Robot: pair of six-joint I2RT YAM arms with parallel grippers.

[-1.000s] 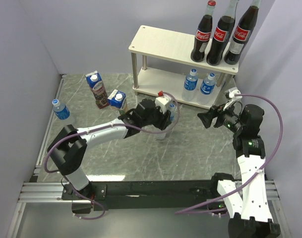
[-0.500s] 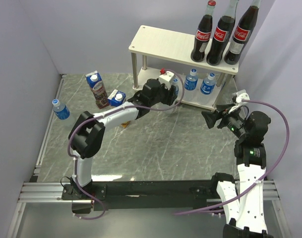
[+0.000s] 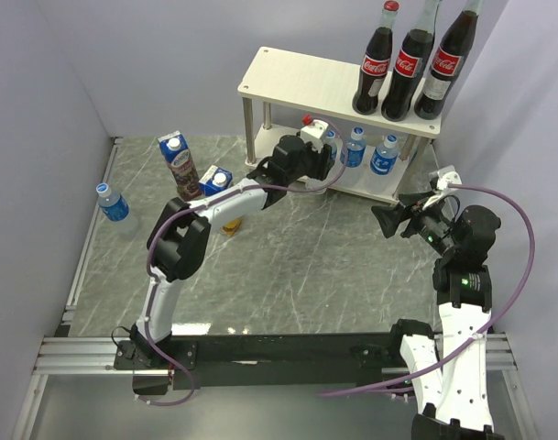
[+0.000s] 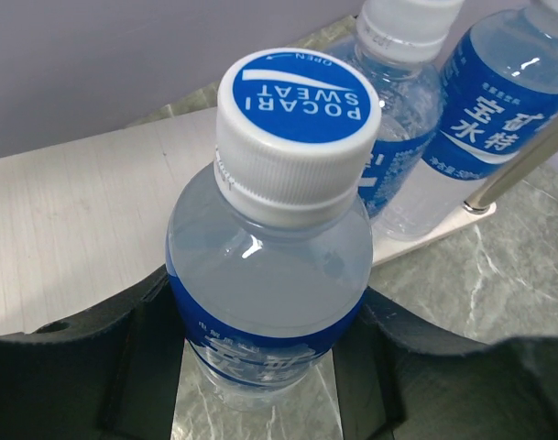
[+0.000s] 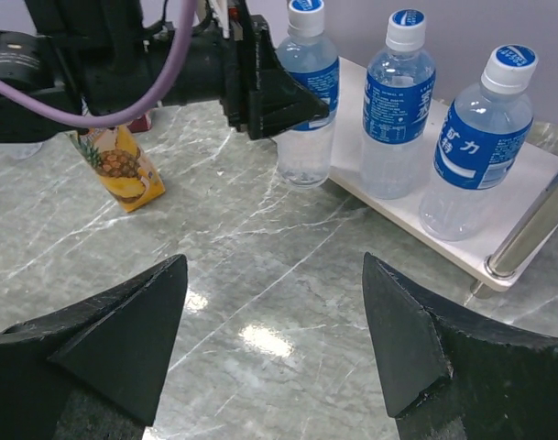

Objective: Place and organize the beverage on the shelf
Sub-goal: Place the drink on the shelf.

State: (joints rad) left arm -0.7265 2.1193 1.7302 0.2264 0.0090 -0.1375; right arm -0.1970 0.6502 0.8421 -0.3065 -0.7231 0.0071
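Four small water bottles, two cartons and three cola bottles, shown from above and from both wrists. At far left, a lone water bottle [image 3: 112, 203] stands on the marble table [image 3: 288, 275], well apart from the rest. The grape carton [image 3: 180, 165] stands upright, and the pineapple carton [image 5: 121, 165] just beside it appears tilted. The left gripper [image 3: 322, 154] is clenched around the labelled body of the held water bottle [image 4: 274, 275], which is upright at the near edge of the lower board [image 4: 77, 220] of the shelf [image 3: 297, 81]; its base appears to lie over marble, not wood. On that board stand the middle water bottle [image 5: 398, 101] and the end water bottle [image 5: 485, 137]. Three Coca-Cola bottles [image 3: 409, 64] occupy the right end of the top board. At far right, the right gripper [image 5: 274, 316] hangs with its jaws spread, grasping nothing.
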